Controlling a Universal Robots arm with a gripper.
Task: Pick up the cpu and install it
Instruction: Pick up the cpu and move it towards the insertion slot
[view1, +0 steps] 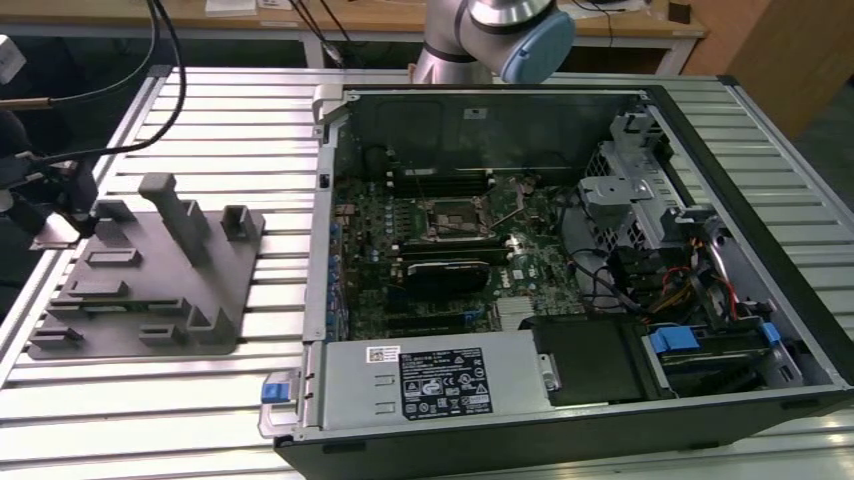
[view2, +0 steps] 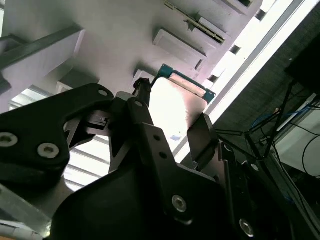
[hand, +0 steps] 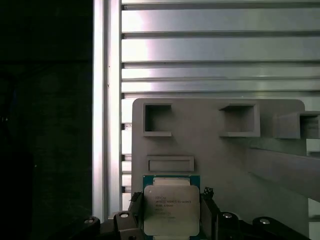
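The cpu (hand: 171, 214) is a flat square chip with a silver top and a green rim. It is held in the air by the edge of the grey fixture tray (hand: 210, 150). My gripper (hand: 171, 196) straddles it, one black finger (hand: 135, 207) against each of two opposite sides, shut on the cpu. In the second wrist view the cpu (view2: 176, 97) shows bright between the same fingers (view2: 200, 130) of the gripper (view2: 171, 112). In the exterior view the gripper (view1: 60, 215) is at the tray's (view1: 147, 290) far corner on the exterior view's left. The motherboard socket (view1: 454, 215) in the open computer case (view1: 334, 200) is bare.
The tray carries upright grey posts (view1: 174, 215) and several small pockets (hand: 157, 120). It rests on a slatted metal table (view1: 200, 120). The case holds a power supply (view1: 427, 380), drive cages (view1: 627, 180) and loose cables (view1: 667, 280). The arm's base (view1: 494, 40) stands behind the case.
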